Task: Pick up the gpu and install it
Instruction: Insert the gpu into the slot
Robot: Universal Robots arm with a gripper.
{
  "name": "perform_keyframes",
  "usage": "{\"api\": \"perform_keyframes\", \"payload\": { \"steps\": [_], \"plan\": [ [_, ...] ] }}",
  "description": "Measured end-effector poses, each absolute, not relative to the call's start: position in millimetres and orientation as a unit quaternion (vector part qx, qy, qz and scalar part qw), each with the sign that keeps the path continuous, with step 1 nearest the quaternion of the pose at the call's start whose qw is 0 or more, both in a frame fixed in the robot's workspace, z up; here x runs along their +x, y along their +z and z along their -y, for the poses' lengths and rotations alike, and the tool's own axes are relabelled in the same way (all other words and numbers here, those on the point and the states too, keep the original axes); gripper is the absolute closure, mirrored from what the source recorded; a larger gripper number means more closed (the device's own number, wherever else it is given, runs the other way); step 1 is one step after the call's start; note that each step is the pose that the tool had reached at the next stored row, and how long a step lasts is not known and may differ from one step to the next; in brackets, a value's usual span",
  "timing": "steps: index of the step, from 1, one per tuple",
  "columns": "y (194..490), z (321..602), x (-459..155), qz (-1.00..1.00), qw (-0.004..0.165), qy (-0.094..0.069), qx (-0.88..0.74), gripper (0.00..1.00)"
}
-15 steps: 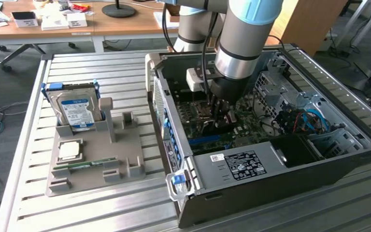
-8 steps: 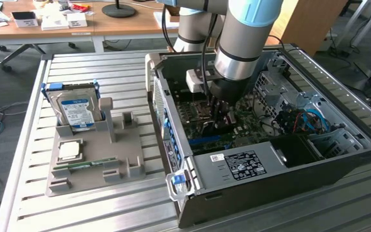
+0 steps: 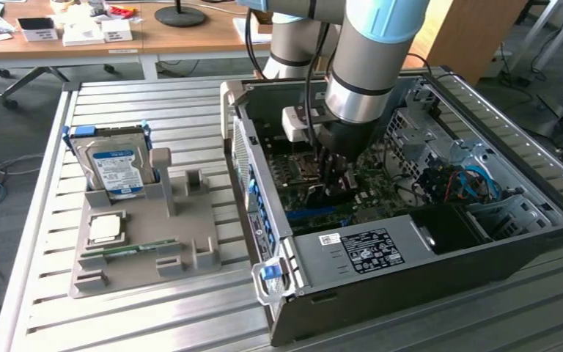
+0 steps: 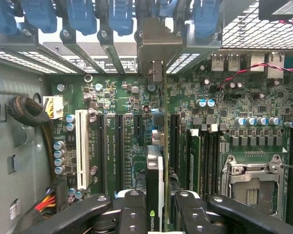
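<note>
The gpu is standing on edge inside the open computer case, and the tool is clamping it from both sides, fingers pressing against the card's faces. In the wrist view the card is running straight away from the tool toward the rear bracket slots, its silver bracket sitting up against that slot row, its lower edge lining up over a black expansion slot on the motherboard; whether it is seated I cannot tell. A white slot is lying off to one side, the empty CPU socket to the other. In the exterior view the arm is reaching down into the case. Out on the slatted surface, at the exterior view's left, a grey holder tray is carrying the hard drive, a processor chip and a memory stick.
</note>
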State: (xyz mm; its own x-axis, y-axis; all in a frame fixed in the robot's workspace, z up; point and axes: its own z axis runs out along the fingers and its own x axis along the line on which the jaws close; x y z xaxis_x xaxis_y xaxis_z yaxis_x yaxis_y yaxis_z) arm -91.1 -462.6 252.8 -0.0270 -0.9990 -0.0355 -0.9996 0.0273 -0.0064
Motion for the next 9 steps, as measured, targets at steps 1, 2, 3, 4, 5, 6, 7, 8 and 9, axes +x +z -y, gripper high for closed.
{"api": "perform_keyframes", "payload": {
  "steps": [1,2,3,4,5,6,7,8,9],
  "plan": [
    [252.7,462.6,-91.2,-0.717,0.015,0.01,-0.697,0.73],
    [252.6,462.6,-91.2,-0.717,0.015,0.01,-0.697,0.73],
    [252.5,462.8,-91.2,-0.717,0.015,0.01,-0.696,0.73],
    [252.5,463.0,-91.3,-0.718,0.015,0.01,-0.696,0.73],
    [252.5,463.2,-91.3,-0.718,0.015,0.01,-0.696,0.73],
    [252.6,463.4,-91.3,-0.718,0.015,0.01,-0.696,0.73],
    [252.6,463.6,-91.3,-0.718,0.015,0.01,-0.696,0.73],
    [252.5,463.7,-91.3,-0.718,0.015,0.01,-0.696,0.73],
    [252.5,463.7,-91.3,-0.718,0.015,0.01,-0.696,0.73]
  ]
}}
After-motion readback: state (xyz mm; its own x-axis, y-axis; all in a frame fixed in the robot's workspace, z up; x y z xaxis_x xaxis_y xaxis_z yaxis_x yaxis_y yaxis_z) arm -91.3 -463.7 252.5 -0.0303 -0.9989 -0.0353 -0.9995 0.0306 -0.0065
